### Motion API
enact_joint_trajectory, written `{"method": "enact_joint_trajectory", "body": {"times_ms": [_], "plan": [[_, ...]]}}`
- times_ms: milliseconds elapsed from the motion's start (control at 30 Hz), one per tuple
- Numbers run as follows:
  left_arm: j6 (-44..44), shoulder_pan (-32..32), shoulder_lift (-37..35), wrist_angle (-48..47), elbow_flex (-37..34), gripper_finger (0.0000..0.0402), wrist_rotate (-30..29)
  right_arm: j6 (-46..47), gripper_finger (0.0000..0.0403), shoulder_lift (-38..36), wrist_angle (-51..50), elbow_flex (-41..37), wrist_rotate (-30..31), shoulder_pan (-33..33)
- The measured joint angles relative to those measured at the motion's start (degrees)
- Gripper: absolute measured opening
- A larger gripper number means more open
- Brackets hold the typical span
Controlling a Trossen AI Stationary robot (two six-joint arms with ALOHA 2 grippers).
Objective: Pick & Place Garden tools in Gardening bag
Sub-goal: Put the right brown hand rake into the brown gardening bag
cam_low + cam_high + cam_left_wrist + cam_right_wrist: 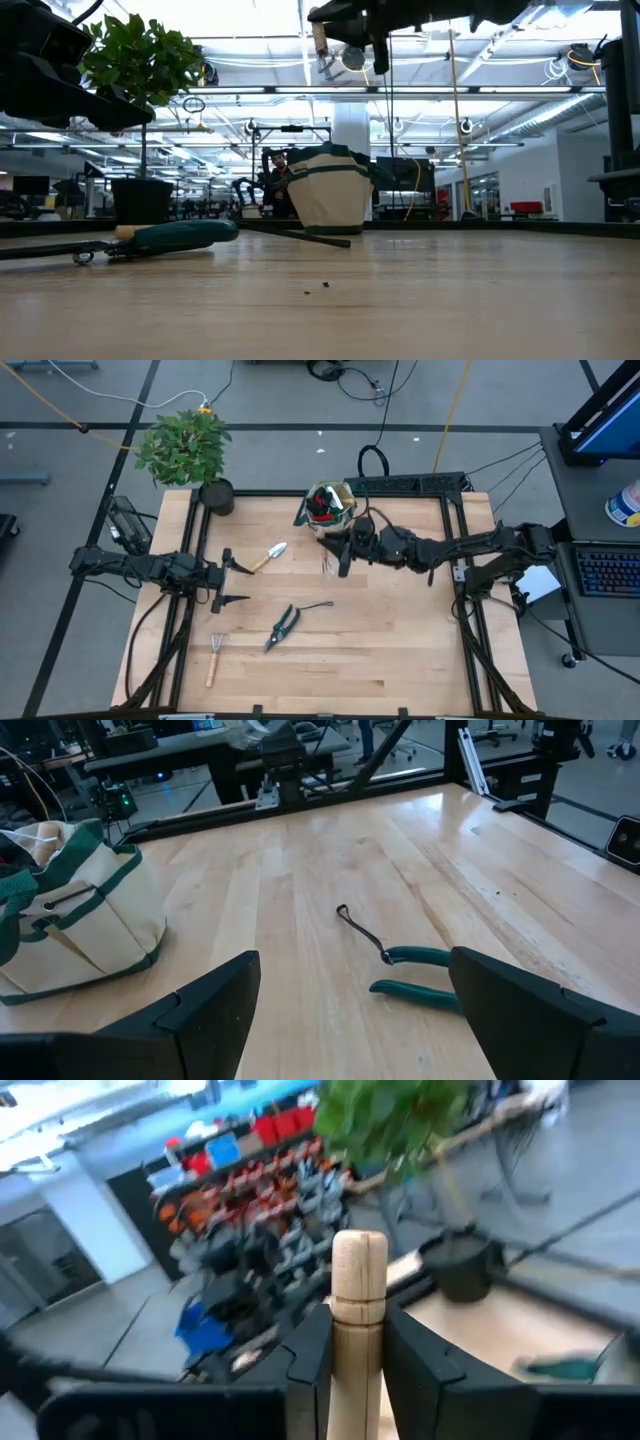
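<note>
You're partway there: the bag [330, 506] at the table's back edge already has something red in it, your right gripper [357, 1342] pinches a wooden-handled tool [358, 1305] beside it, while trowel [268, 554], shears [284, 625] and rake [215, 656] wait near the spread-open left gripper [232, 582].

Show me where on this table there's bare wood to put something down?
Most free: the wide stretch right of the pruning shears, below the right gripper, which holds a wood-handled tool. Also free: the near edge beyond the little rake. Crowded: the far side around the gardening bag, the trowel, the plant pot and the open left gripper.
</note>
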Motion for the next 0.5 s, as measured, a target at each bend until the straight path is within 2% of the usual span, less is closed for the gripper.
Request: {"method": "enact_joint_trajectory", "body": {"times_ms": [400,500], "plan": [[-1.57,0.00,0.00,-0.02,0.05,0.0333,0.02,-8.38,0.0059,-0.08,7.94,0.00,-0.24,-12.07],[-3.08,0.00,0.01,-0.02,0.07,0.0333,0.02,-9.22,0.0059,-0.08,8.64,0.02,-2.60,-14.82]]}}
